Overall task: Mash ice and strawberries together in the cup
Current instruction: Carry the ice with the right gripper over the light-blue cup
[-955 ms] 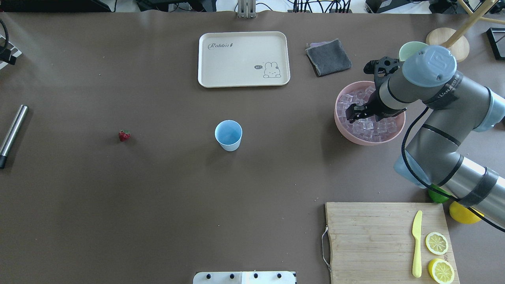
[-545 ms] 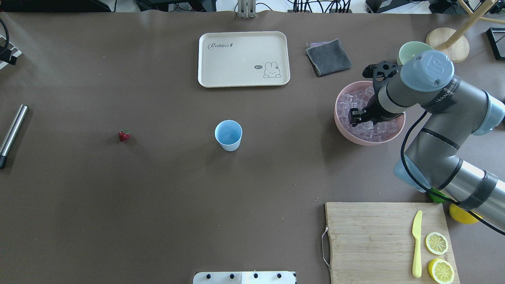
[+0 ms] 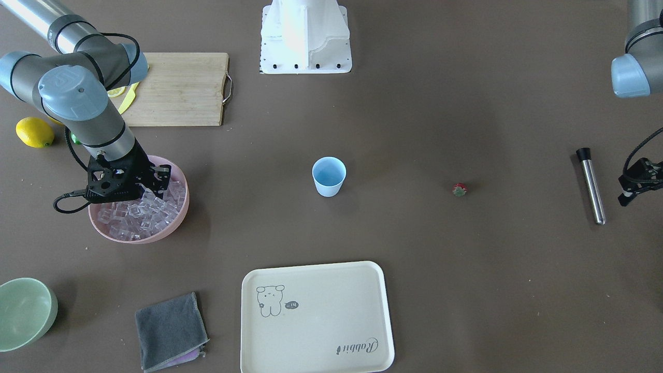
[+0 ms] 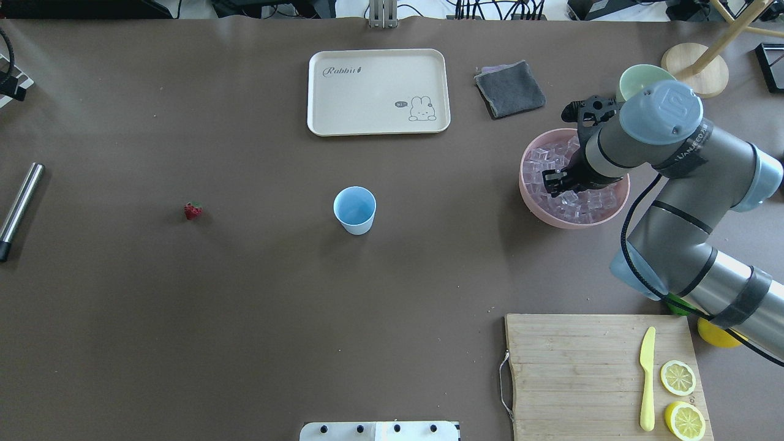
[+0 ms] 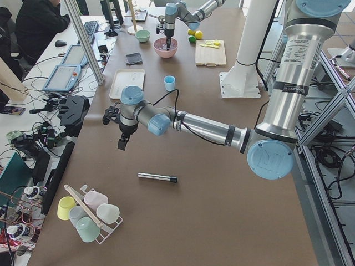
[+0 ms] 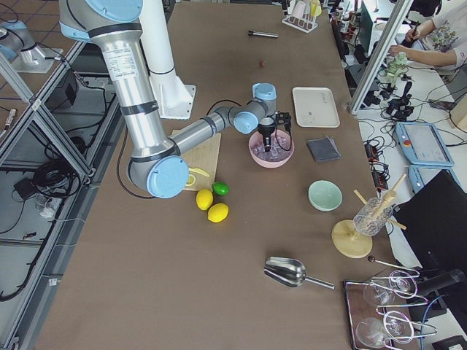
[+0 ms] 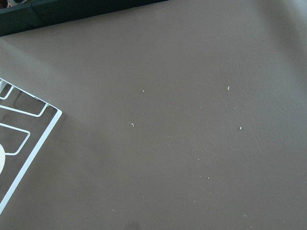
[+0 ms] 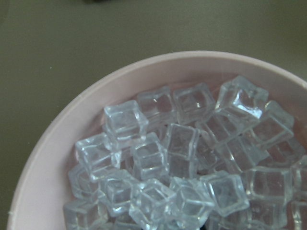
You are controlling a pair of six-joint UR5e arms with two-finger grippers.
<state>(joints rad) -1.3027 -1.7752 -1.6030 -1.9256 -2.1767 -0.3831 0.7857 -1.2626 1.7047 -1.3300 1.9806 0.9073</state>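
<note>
As our right gripper [image 4: 555,182] sits among clear glassy ice cubes [image 8: 182,141] in the round pink plastic bowl [image 4: 572,222],
we cannot tell how far it is open.

Cream tray [image 4: 378,92] near grey cloth [image 4: 509,89]; cutting board [image 4: 569,367] (yellow knife [image 4: 647,380] on it).

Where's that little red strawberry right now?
In the overhead view, the tiny red strawberry lies alone left of the light-blue plastic cup, toward the silver metal rod.
</note>
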